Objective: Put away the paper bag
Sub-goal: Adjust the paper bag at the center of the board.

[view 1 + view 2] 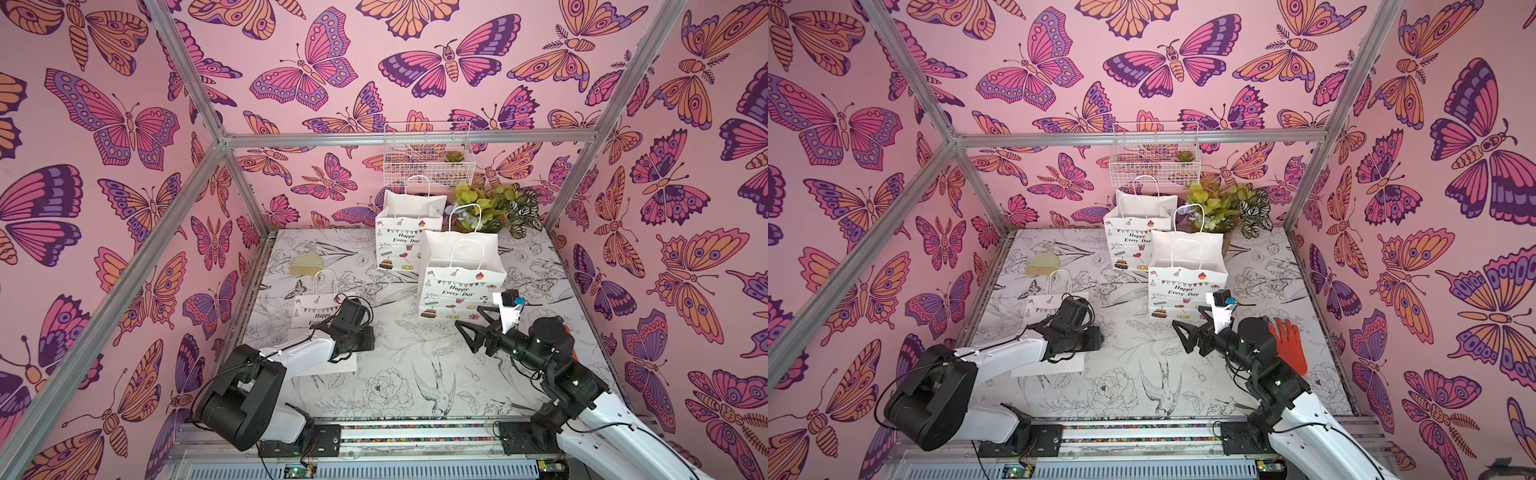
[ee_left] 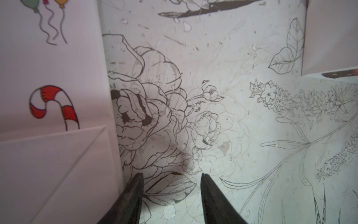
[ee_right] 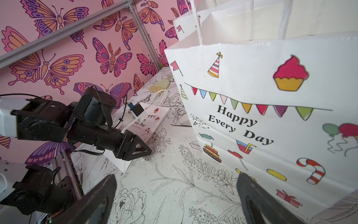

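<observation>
Paper bag (image 1: 309, 309) lies folded flat at about 8 o'clock on the table (image 1: 395, 374), part of it under the left arm; flat like that it offers only a thin edge to take. That is likely why the left gripper (image 2: 171, 178) sits low just beside the edge facing the table's centre, jaws apart with only bare table between them. At 4 o'clock the right gripper (image 1: 468, 318) is spread wide and empty, facing the printed front of the nearer upright bag (image 1: 461, 286) at 2 o'clock, perhaps to steady it. A second upright bag (image 1: 399, 245) stands at 12 o'clock, mouth up like the first; beyond it a wire basket (image 1: 428, 166) hangs on the back wall. Either could be the store, and I cannot tell which.
</observation>
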